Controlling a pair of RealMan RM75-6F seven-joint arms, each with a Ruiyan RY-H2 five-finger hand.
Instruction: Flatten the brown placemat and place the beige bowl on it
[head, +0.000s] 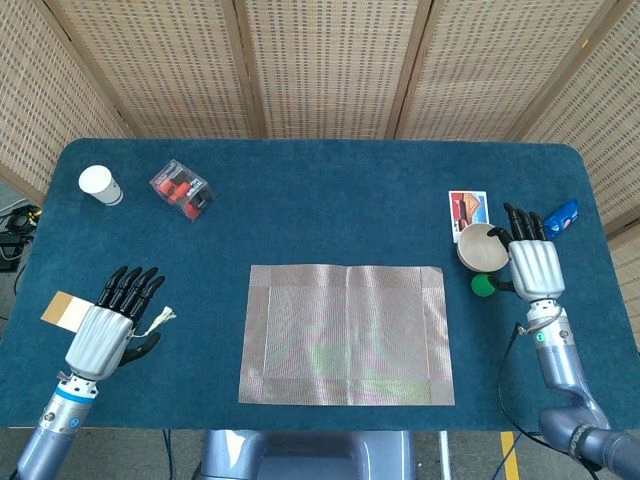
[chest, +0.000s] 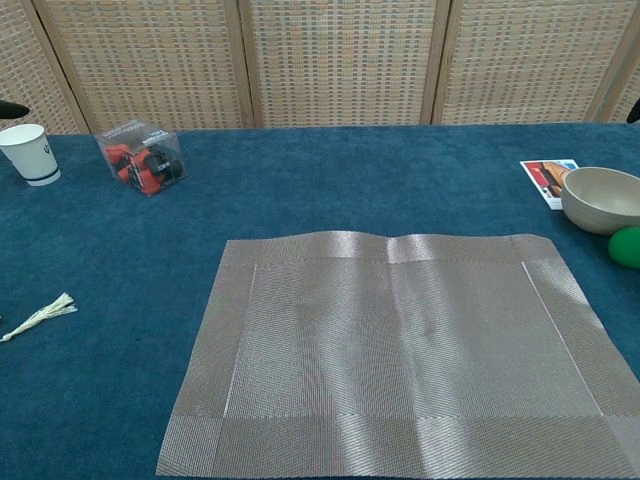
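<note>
Placemat (head: 346, 334) lies spread at lower centre of the head view, a faint fold ridge down its middle. The beige bowl (head: 482, 246) sits at right, and the right robot hand (head: 532, 262) hovers at its rim with fingers apart, holding nothing; the grip should probably close on the rim, clear of the green ball (head: 482, 286). The left robot hand (head: 108, 322) is spread and empty at lower left. The counter (head: 320, 200) is blue felt before wicker screens.

In the chest view, the placemat (chest: 400, 350) fills the middle and the bowl (chest: 602, 198) sits at the right edge; neither hand's state can be read here.
</note>
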